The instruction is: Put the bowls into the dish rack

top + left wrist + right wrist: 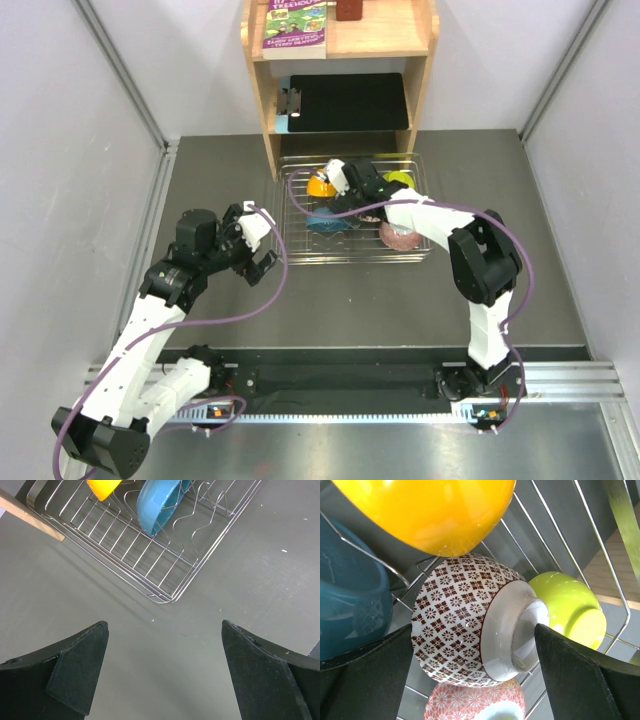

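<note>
Right wrist: all five bowls sit in the dish rack (165, 600): orange bowl (430, 510), blue bowl (350, 590), lime-green bowl (570, 610), pinkish bowl (470, 702), and the white net-pattern bowl (465, 625), on its side inside my right gripper (474, 629). Jaws sit at its rim and foot; can't tell if I'm clamping or clear. Left gripper (164, 624) is spread wide and empty over the table (250, 605), near the rack corner. Loading looks basically done; only retreat remains. Bowls are glossy, glazed, round. Rack is thin bright wire with wavy tines.

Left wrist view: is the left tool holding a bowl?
No, the left tool is open with nothing between its fingers; the blue bowl sits in the dish rack.
</note>
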{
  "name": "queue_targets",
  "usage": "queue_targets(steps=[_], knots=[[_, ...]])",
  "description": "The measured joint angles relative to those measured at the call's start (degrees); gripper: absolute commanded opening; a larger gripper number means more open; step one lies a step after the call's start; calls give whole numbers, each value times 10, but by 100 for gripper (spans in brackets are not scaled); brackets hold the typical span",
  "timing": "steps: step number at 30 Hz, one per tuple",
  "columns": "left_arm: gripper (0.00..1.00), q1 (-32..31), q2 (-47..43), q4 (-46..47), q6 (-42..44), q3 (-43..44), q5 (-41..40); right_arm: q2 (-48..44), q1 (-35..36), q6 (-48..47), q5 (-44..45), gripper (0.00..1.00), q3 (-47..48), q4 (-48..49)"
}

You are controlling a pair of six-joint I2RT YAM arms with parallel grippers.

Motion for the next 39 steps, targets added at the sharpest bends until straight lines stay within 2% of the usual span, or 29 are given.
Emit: queue_targets(steps=[28,34,39], knots=[[99,2,0,-4,-3,0,-2,-4,0,-40,-75,100,49,-154],[99,5,3,-10,-8,20,-8,-66,0,-40,-54,100,46,-190],[99,6,4,-6,-20,28,-30,-196,-9,-30,-34,100,-11,-179]])
